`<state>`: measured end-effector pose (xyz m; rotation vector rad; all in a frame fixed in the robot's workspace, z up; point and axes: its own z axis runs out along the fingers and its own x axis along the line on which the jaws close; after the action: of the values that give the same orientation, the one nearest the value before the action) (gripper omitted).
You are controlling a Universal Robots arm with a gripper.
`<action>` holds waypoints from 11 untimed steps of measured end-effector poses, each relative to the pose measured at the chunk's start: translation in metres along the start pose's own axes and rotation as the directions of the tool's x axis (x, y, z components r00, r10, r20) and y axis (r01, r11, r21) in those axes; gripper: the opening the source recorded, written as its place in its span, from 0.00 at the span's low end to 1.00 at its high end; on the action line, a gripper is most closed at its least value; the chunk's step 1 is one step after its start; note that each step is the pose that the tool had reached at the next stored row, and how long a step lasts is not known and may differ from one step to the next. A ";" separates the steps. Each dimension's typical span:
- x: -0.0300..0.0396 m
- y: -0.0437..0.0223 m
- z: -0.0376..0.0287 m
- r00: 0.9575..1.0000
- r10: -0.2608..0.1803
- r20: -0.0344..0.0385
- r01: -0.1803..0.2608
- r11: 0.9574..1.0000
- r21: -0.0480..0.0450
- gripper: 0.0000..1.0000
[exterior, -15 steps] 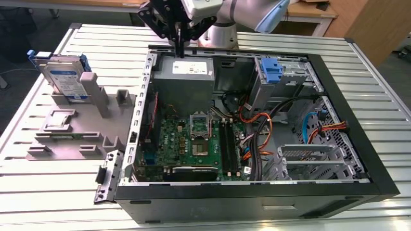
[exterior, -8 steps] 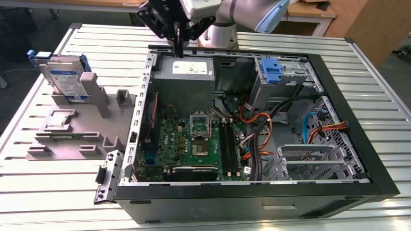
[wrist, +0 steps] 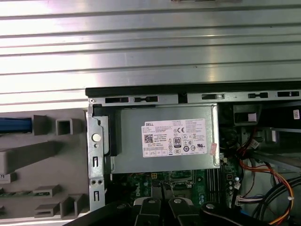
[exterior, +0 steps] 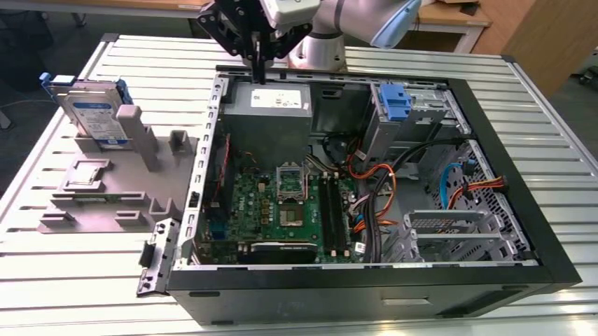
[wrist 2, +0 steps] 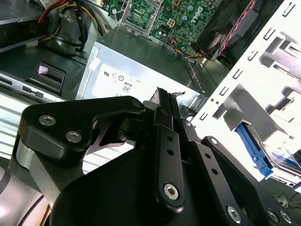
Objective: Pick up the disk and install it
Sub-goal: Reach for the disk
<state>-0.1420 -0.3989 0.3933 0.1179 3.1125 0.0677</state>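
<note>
One black gripper (exterior: 260,77), jaws closed on nothing, is hanging just above the grey metal power supply box (exterior: 271,105), while the silver blue-framed rectangular disk (exterior: 94,115) is standing well apart from it, toward the exterior view's left.

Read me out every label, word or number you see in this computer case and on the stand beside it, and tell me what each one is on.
There is nothing I can quote reliably.
On the power supply box, the white sticker: dense print and symbols, too small to read.
On the disk, the white-and-blue label: too small to read.
On the motherboard: markings too small to read.
</note>
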 end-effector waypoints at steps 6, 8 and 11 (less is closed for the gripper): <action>0.0013 -0.0001 -0.0001 1.000 0.000 0.000 0.000 1.000 0.000 0.15; 0.0017 -0.0001 -0.0001 1.000 0.000 0.000 0.000 1.000 0.000 0.15; 0.0024 -0.0002 -0.0001 1.000 0.000 0.000 0.000 1.000 0.000 0.15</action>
<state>-0.1445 -0.3989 0.3933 0.1180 3.1125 0.0676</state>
